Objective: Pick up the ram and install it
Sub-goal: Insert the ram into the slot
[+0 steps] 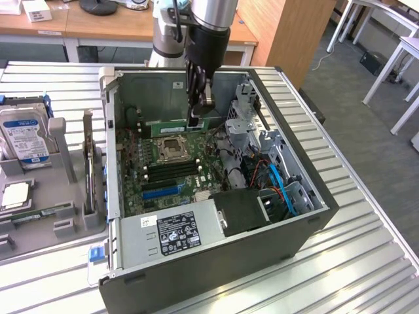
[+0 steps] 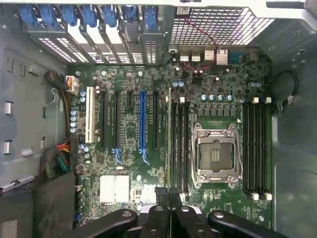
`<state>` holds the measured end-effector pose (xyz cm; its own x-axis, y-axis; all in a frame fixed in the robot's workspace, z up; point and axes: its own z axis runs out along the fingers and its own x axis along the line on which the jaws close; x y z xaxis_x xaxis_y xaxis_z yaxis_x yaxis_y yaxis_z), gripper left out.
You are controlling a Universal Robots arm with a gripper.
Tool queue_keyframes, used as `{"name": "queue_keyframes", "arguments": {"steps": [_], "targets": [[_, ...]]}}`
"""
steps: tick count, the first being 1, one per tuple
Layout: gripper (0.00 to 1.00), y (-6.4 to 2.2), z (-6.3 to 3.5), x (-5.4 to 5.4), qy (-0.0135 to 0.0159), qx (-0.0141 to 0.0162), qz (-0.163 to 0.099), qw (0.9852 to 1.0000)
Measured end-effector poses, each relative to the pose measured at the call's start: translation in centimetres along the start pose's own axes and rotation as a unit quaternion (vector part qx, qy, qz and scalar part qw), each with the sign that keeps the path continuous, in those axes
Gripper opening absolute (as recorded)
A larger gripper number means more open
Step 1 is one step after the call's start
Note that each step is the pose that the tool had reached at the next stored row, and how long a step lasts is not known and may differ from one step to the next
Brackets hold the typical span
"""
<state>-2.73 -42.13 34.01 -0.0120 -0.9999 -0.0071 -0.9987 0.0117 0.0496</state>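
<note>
Handling of the ram (image 1: 171, 122) is judged delicate. A light, stiff, thin board is seen, and it is expected to flex little and to crack or shed a chip if it is twisted or squeezed too hard. Its flat faces are thought smooth enough to slip under a weak pinch. A firm hold across the two faces, near the middle of the long top edge, is therefore judged best. The contact edge along the bottom and the chips are better left untouched. A hold at the middle is also judged to keep the stick level, since a hold near one end would let the other end dip.

It is held across the two faces now, but nearer one end. The gripper (image 1: 196, 120) is clenched on the ram, with the fingers nearly together across its thickness. In the exterior view the stick is seen lying level under the fingertips, inside the open case (image 1: 314, 212), above the far edge of the board (image 1: 163, 180) and apart from it. In the wrist view the ram (image 2: 170, 139) is shown edge-on as a thin line running out from the gripper (image 2: 168, 192). It is seen just beside the dark slots (image 2: 181, 144) next to the socket (image 2: 215, 153). Whether it is lined up over one slot cannot be told.
</note>
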Motion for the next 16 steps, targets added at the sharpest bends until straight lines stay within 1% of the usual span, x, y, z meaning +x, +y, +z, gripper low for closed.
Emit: {"name": "queue_keyframes", "arguments": {"steps": [16], "targets": [[0.12, -0.11, 2.21, 0.0, 0.0, 0.0, 0.0, 1.0]]}}
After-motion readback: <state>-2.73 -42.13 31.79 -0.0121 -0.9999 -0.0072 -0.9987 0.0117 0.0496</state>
